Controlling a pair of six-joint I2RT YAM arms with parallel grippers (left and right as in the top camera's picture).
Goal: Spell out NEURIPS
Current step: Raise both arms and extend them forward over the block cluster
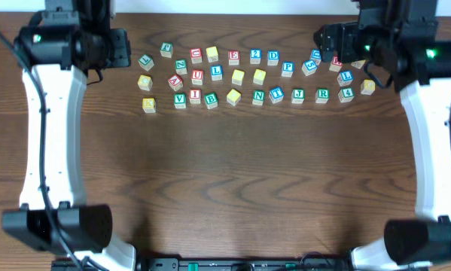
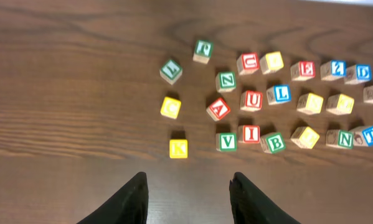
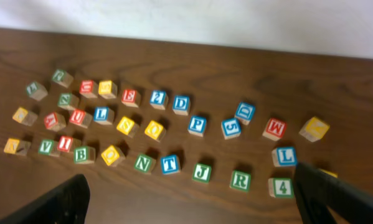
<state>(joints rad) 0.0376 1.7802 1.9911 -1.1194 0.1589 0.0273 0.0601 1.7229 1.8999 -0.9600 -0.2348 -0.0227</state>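
- Looking down from overhead, I see letter cubes lying in three loose rows across the far part of the wooden table (image 1: 225,188). The left gripper (image 1: 123,47) hangs at the left end of the rows and the right gripper (image 1: 323,36) above the right end.
- In that view the red E (image 1: 233,56) sits in the far row. The blue P (image 1: 287,68) and red U (image 1: 197,76) are in the middle row, where a yellow-faced cube (image 1: 238,77) has a letter too faint to read. The red I (image 1: 195,95), green N (image 1: 257,95) and green R (image 1: 322,95) lie in the near row, apart from one another.
- The left wrist view shows the jaws apart over bare wood. Ahead I can read yellow K (image 2: 178,148), red A (image 2: 218,108), green V (image 2: 226,141), green B (image 2: 274,142) and red C (image 2: 248,62).
- The right wrist view shows the jaws spread wide, gripping nothing. Readable here are blue 2 (image 3: 158,98), blue 5 (image 3: 231,128), red M (image 3: 274,128), green 4 (image 3: 281,186), green J (image 3: 202,172) and blue T (image 3: 170,164).
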